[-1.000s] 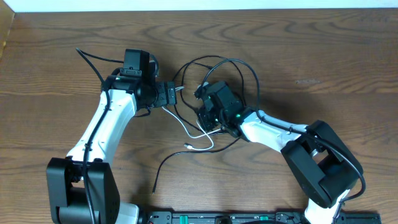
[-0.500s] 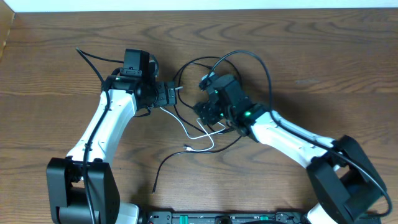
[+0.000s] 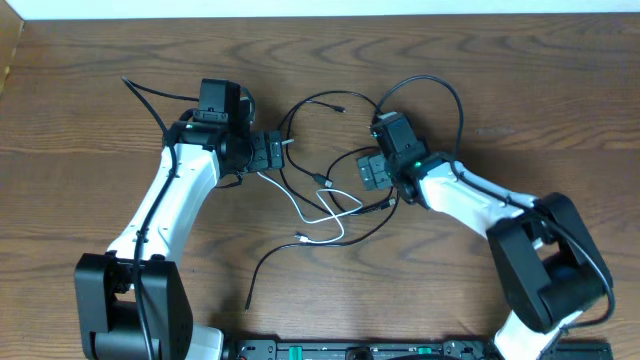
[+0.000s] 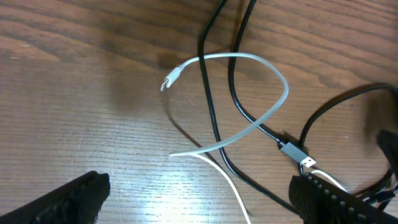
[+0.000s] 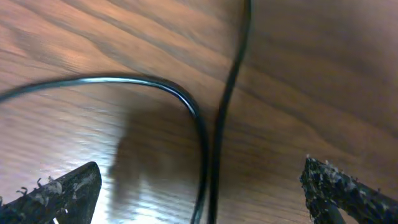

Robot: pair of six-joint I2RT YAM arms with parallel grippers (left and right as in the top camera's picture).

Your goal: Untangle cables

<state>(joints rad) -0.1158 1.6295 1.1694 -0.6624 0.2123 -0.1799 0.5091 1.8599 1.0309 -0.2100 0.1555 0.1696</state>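
The wooden counter (image 3: 520, 80) carries everything. Over its middle, the left pincer (image 3: 278, 151) stands wide with nothing in it. The right pincer (image 3: 372, 170) is spread wide too, empty, hovering just above black loops (image 3: 300, 135). The cables lie tangled between the two, and a white cable (image 3: 318, 215) crosses mostly over the black ones.

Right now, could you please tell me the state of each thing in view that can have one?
white cable, loose on the table, looped, not held.
black cables, loose on the table, crossing the white cable's loop, not held.
left gripper, open, empty.
right gripper, open, empty, above two of the black cables.
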